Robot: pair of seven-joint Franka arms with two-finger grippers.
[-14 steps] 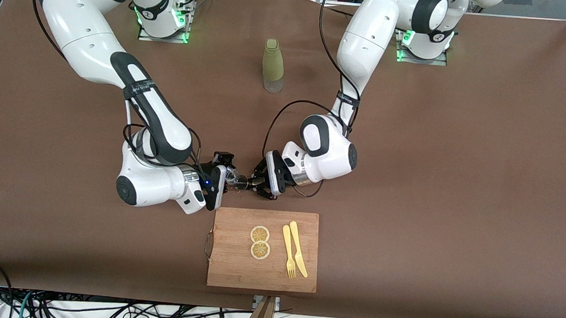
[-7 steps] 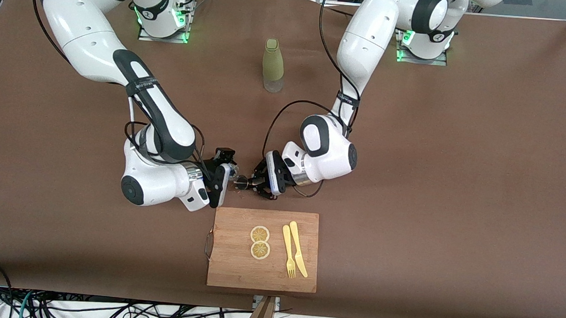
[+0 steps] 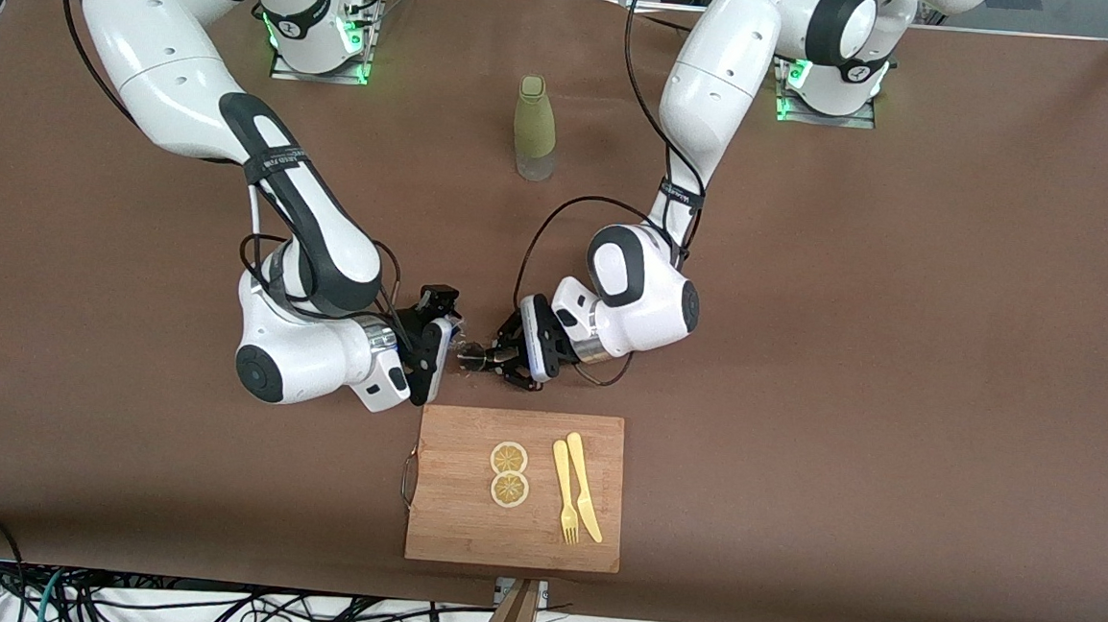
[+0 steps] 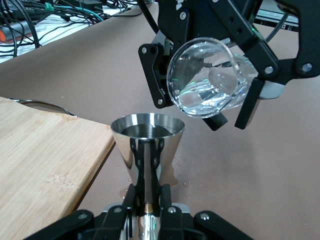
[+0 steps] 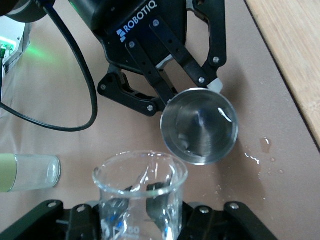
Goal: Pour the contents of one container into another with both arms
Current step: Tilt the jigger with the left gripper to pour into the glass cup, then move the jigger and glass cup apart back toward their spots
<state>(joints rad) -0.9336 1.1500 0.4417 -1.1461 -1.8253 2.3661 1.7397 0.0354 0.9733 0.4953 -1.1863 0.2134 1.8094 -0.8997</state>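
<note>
Brown bench (image 3: 897, 370), cables along lower frame edge. Centre frame: left gripper (image 3: 486, 356) fingers clamp steel jigger (image 4: 147, 145); right gripper (image 3: 445, 336) fingers clamp tilted glass cup (image 4: 207, 77), barely discernible in front view.

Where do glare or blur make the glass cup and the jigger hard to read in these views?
Front view: cup and jigger tiny, lost among dark fingers. Left wrist view: bright glints on cup, reflections streak the jigger. Right wrist view: cup soft, jigger sharper.

Clear glass cup (image 4: 210, 80), shiny steel jigger (image 4: 147, 137), olive-green bottle (image 3: 534, 127) (yellow lemon slices (image 3: 509, 474)), brown table (image 3: 897, 370)
</note>
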